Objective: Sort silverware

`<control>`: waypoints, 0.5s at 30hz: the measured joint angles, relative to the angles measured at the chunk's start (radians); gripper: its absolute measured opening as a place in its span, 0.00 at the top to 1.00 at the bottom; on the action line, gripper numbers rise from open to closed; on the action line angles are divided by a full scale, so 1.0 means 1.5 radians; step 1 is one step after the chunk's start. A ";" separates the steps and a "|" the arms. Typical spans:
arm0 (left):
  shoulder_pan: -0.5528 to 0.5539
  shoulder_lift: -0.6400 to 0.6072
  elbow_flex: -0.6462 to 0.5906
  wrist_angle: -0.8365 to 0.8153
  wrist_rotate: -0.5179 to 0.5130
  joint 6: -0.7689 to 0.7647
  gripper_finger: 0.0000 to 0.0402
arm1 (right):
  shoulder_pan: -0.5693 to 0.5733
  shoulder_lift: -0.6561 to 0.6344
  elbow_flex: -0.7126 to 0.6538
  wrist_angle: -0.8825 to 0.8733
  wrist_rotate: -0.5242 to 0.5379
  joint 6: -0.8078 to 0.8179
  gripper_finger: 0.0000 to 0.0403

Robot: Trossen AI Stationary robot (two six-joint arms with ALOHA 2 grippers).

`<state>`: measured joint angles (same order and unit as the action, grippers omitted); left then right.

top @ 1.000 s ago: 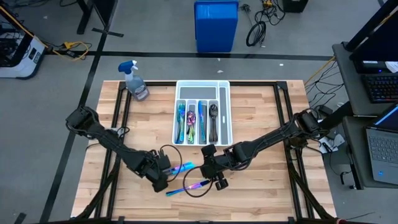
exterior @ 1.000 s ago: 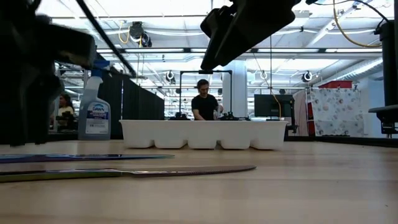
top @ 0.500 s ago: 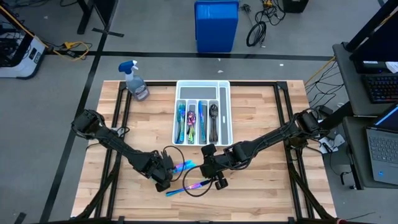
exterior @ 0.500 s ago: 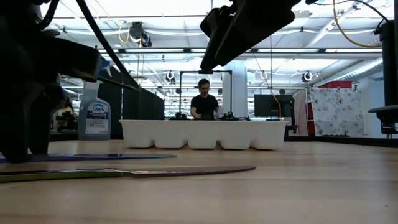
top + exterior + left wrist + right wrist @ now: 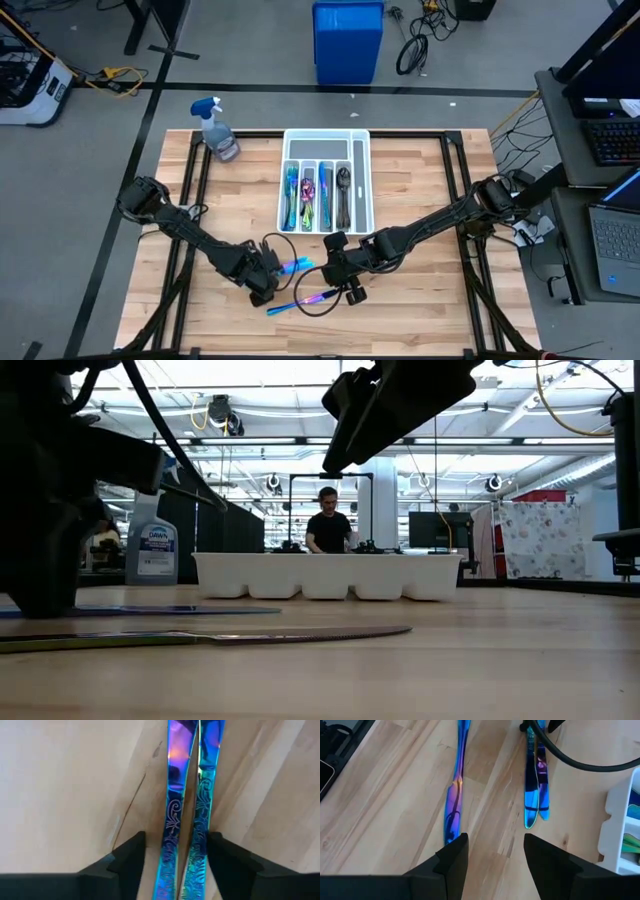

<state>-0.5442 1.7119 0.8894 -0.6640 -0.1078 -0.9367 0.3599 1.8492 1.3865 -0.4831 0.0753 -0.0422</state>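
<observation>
Two iridescent blue knives [image 5: 292,267] lie flat side by side on the table, and a third knife [image 5: 305,299] lies nearer the near edge. My left gripper [image 5: 266,281] is low at the pair's handle end, open. In the left wrist view its fingers [image 5: 131,860] stand on either side of both handles [image 5: 172,840] with a little wood showing between. My right gripper [image 5: 350,290] hovers open beside the third knife [image 5: 455,795], above the table. Teal forks [image 5: 291,193], purple spoons [image 5: 308,190], blue knives [image 5: 325,197] and dark spoons [image 5: 343,192] lie in the white tray.
The white compartmented tray [image 5: 364,180] sits at the table's far middle, with a spray bottle [image 5: 218,130] at the far left corner. A black cable [image 5: 580,762] crosses the right wrist view. A person [image 5: 328,525] stands in the room beyond the table.
My left gripper has come down toward the table and shifted slightly right, over the handle end of the knife pair. The knives and my right arm have kept still.
</observation>
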 joint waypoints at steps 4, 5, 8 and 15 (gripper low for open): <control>0.000 0.000 -0.001 -0.005 -0.004 0.002 0.70 | 0.000 0.000 0.000 0.000 0.000 0.000 0.56; 0.001 0.000 -0.001 -0.005 -0.005 0.004 0.73 | 0.000 0.000 0.000 0.000 0.000 0.000 0.56; 0.004 0.000 -0.001 -0.004 -0.004 0.017 0.80 | 0.000 0.000 0.000 0.000 0.000 0.003 0.56; 0.009 0.002 0.019 -0.001 0.002 0.002 0.87 | 0.000 0.000 0.000 0.000 0.000 0.003 0.56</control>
<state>-0.5304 1.7149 0.9179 -0.6651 -0.1054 -0.9343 0.3595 1.8492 1.3865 -0.4825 0.0750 -0.0376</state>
